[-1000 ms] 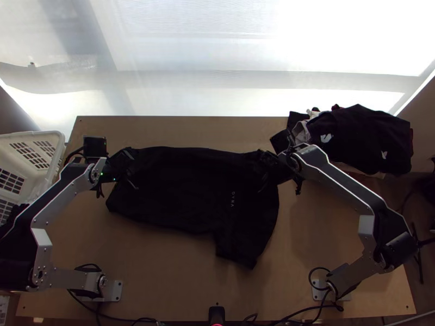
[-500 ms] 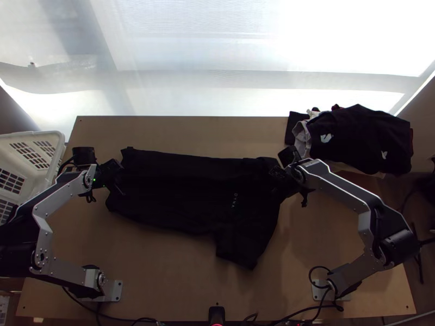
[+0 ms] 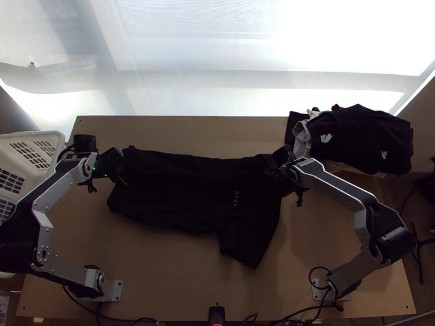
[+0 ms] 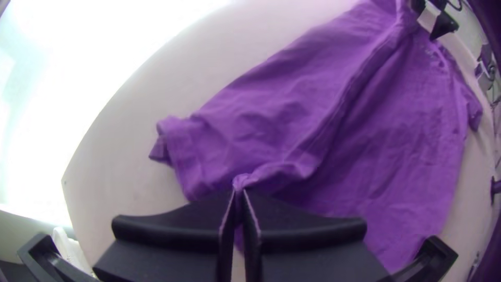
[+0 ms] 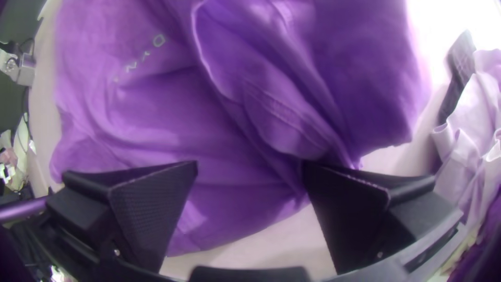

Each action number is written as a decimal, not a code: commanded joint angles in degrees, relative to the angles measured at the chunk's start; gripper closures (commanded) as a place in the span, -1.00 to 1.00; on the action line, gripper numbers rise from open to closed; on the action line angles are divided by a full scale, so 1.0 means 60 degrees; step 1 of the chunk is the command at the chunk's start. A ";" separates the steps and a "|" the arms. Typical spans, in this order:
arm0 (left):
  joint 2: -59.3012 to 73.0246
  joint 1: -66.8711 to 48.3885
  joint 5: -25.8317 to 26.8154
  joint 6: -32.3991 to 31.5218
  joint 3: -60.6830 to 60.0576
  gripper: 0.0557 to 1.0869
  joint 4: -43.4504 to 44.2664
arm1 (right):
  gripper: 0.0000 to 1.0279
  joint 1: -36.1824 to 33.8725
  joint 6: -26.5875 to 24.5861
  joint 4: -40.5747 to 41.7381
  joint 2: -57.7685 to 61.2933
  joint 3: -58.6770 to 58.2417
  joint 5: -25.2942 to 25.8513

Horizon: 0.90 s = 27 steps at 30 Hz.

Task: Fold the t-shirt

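The black t-shirt (image 3: 190, 190) lies across the middle of the table, partly folded over, with a sleeve pointing to the near edge. At its left end is my left gripper (image 3: 120, 173); in the left wrist view the left gripper (image 4: 239, 196) is shut on a bunched ridge of the t-shirt (image 4: 386, 136), which looks purple there. Over the shirt's right end stands my right gripper (image 3: 274, 173). In the right wrist view the right gripper (image 5: 250, 172) is open above the t-shirt (image 5: 156, 120), with loose folds of cloth between and beyond its fingers.
A pile of other clothes (image 3: 361, 138) lies at the table's far right corner, close to the right arm. A white basket (image 3: 41, 136) stands beyond the left edge. Bare wood (image 3: 163, 261) shows between the shirt and the near edge.
Both grippers moved slightly outward and nearer, then the right one shifted back left over the shirt and the left one slightly right. The far edge of the shirt lies a little differently.
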 commanded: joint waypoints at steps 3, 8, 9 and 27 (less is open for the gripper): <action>-0.1296 -0.0461 0.1176 0.0211 0.1001 -0.90 -0.3796 | -0.92 0.0162 0.0255 -0.1024 -0.0873 0.0995 -0.0045; -0.1121 0.0242 0.1176 0.1236 0.0810 -0.91 -0.4836 | -0.92 0.0455 0.0504 -0.1536 -0.1386 0.1098 -0.0060; -0.1238 0.0359 0.1176 0.1236 0.0825 -0.91 -0.4879 | -0.92 0.0631 0.0534 -0.1698 -0.1459 0.1098 -0.0060; -0.5896 -0.0491 0.0004 0.5206 -0.4361 -0.91 -0.2419 | -0.91 0.2799 0.0666 -0.3368 -0.3847 -0.0748 -0.0060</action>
